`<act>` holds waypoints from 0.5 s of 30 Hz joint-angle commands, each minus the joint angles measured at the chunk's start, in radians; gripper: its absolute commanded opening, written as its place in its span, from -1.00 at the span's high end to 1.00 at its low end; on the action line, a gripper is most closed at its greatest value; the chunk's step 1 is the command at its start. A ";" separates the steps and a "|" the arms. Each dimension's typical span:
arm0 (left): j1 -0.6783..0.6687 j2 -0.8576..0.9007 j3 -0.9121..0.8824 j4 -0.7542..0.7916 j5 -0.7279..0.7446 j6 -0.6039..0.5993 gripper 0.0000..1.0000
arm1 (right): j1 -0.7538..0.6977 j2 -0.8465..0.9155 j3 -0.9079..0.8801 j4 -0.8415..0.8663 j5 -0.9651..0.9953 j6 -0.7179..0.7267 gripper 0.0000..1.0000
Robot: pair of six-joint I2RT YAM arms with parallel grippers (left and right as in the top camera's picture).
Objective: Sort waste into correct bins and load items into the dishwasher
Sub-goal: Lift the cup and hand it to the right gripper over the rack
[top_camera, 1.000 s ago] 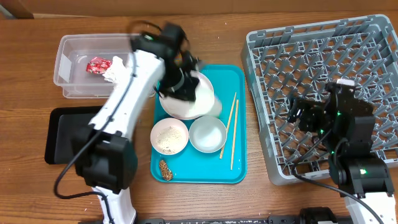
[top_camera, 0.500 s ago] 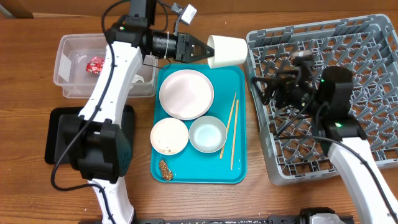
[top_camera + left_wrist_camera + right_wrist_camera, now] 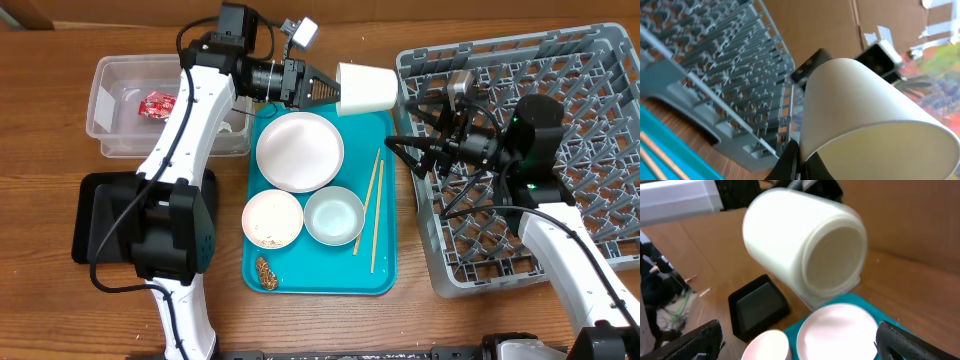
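Observation:
My left gripper [image 3: 335,88] is shut on the rim of the white cup [image 3: 367,88] and holds it on its side in the air between the teal tray and the grey dish rack [image 3: 560,90]. In the left wrist view the fingers [image 3: 799,162] pinch the cup's [image 3: 865,110] rim. My right gripper [image 3: 402,124] is open just right of the cup, over the rack's left edge. In the right wrist view its jaws stand wide apart below the cup [image 3: 805,255]. The white plate [image 3: 300,150], two bowls [image 3: 272,218] [image 3: 334,215], chopsticks [image 3: 372,205] and the brown lump [image 3: 266,272] lie on the teal tray.
The clear tub [image 3: 115,125] at the back left holds the red wrapper [image 3: 157,104]. The black tray [image 3: 95,215] lies in front of it. The teal tray [image 3: 385,270] sits between the bins and the rack. One bowl holds rice grains.
My left gripper has lifted the cup off the teal tray and carried it right toward the rack. My right arm has swung left, jaws open, toward the cup.

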 commanded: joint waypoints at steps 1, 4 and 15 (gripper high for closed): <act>-0.013 0.011 0.003 -0.047 -0.055 0.023 0.92 | -0.003 0.009 0.020 0.033 0.007 -0.018 -1.00; -0.029 0.011 0.003 -0.090 -0.055 0.068 0.92 | -0.003 0.017 0.020 0.040 0.040 -0.019 -1.00; -0.086 0.011 0.003 -0.223 -0.082 0.138 0.92 | -0.003 0.023 0.020 0.052 0.061 -0.058 -1.00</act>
